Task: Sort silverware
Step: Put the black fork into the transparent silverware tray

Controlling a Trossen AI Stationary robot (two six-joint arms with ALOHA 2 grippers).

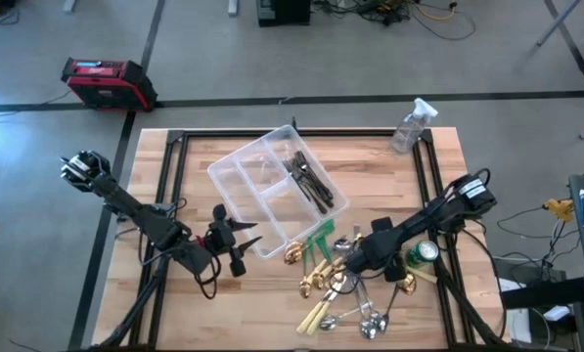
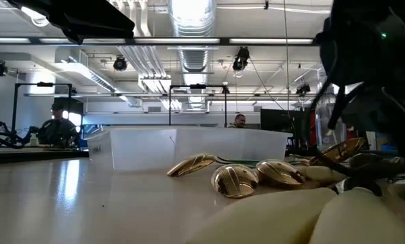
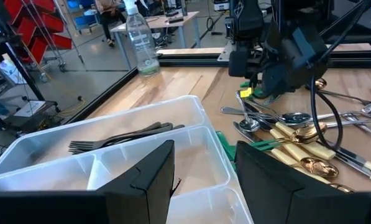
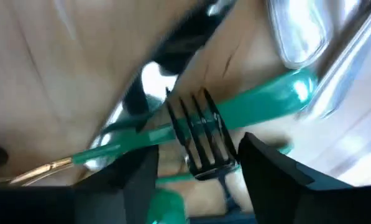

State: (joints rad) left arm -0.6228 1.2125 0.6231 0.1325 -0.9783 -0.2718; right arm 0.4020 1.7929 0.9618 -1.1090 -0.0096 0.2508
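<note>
The silverware lies in a loose pile (image 1: 345, 288) near the table's front right: gold spoons (image 2: 236, 179), silver spoons, cream-handled knives and green-handled pieces (image 4: 260, 99). My right gripper (image 4: 199, 149) points down into the pile's far side, open. Its fingers stand on either side of a dark fork's head (image 4: 201, 134), which lies across a green handle. A clear compartment tray (image 1: 272, 191) sits mid-table with dark forks (image 3: 120, 137) in one compartment. My left gripper (image 1: 235, 244) hovers open at the tray's near left corner, holding nothing.
A clear spray bottle (image 1: 412, 125) stands at the table's far right corner. A green can (image 1: 426, 252) stands just right of the pile, beside my right arm. Bare wood shows left of the tray and along the near left edge.
</note>
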